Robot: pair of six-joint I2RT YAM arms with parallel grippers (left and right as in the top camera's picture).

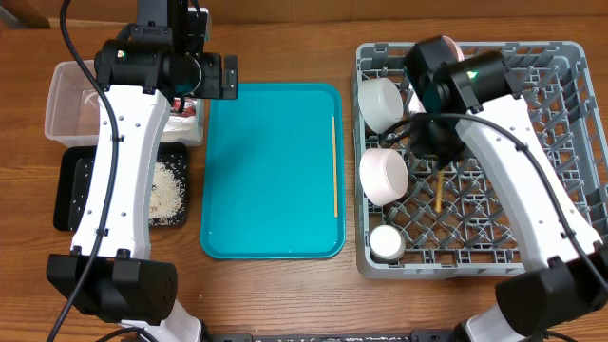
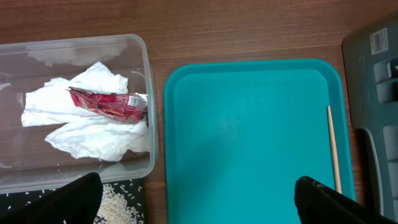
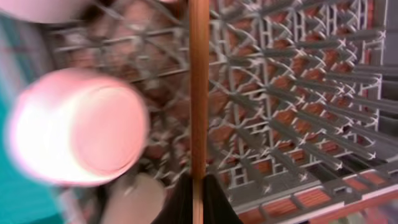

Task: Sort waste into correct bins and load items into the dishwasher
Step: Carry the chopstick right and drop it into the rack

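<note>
done: napkins (image 2: 93,127), wrapper (image 2: 106,104), rice (image 1: 169,190) binned; bowls (image 1: 382,100), cup (image 1: 387,242) racked.
my right hand (image 3: 198,194): grasping chopstick (image 3: 199,93) over dish rack (image 1: 560,123).
my left hand (image 2: 199,196): released.
remaining: second chopstick (image 1: 335,166) on teal tray (image 1: 266,190).

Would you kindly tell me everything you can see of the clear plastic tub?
The clear plastic tub is rectangular with rounded corners and thin see-through walls, standing upright and lidless on the wooden table, just left of the teal tray. Inside lie crumpled white napkins with a red foil wrapper on top.
</note>
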